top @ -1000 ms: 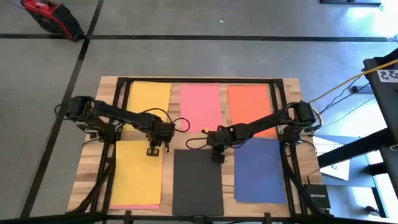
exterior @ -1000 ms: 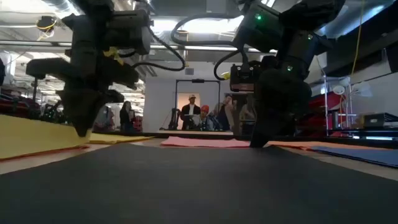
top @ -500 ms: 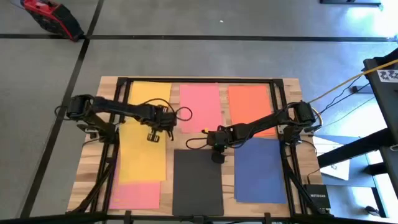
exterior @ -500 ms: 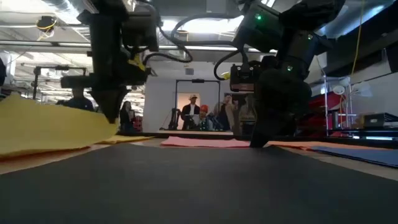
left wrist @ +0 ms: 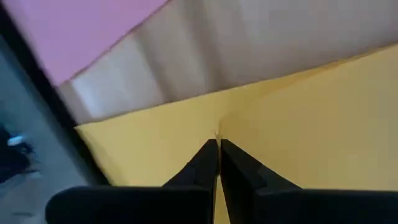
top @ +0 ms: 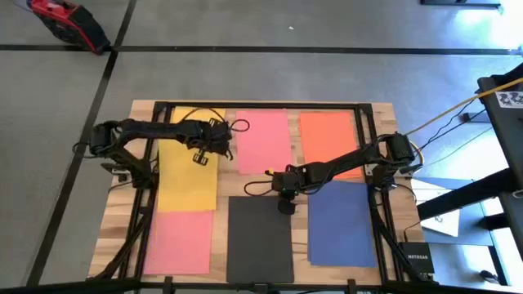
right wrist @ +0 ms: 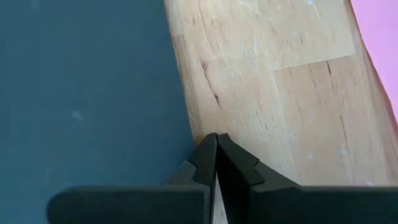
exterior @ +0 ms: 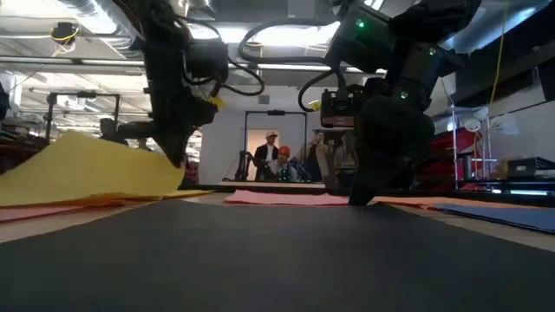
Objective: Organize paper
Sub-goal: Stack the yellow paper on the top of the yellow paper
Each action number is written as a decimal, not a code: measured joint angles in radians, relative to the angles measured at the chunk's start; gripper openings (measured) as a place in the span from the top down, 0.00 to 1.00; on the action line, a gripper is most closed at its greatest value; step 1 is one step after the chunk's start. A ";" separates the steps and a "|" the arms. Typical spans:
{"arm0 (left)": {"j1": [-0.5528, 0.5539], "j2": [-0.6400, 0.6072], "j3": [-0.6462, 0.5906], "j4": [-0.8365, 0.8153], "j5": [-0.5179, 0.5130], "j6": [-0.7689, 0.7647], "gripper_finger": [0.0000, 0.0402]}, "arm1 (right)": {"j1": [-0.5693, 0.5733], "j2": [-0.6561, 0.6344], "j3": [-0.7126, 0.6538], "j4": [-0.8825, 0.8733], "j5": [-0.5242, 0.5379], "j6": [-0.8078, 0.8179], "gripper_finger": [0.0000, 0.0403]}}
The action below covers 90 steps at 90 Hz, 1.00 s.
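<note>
— Where is the left gripper (top: 198,157)?
— Over the table's far-left part, fingers pinched on the yellow sheet (top: 186,175), whose edge lifts off the tabletop (top: 118,220) above a pink sheet (top: 180,242).
— And the right gripper (top: 285,206)?
— Fingers pressed together at the black sheet (top: 260,239)'s far right corner, touching wood. The dark blue sheet (top: 342,223) lies beside; pink (top: 263,140) and orange (top: 327,139) sheets lie farther back.
</note>
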 joint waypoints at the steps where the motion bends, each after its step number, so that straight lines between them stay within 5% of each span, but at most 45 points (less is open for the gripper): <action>1: 0.006 0.000 0.000 0.005 -0.002 0.009 1.00 | 0.000 0.000 0.000 0.000 0.000 0.000 1.00; 50: 0.241 0.000 0.000 0.170 -0.023 0.390 1.00 | 0.000 0.000 0.000 0.000 0.000 0.001 1.00; 90: 0.287 0.161 0.070 0.239 -0.017 0.473 1.00 | 0.000 0.000 0.000 0.001 0.000 0.019 1.00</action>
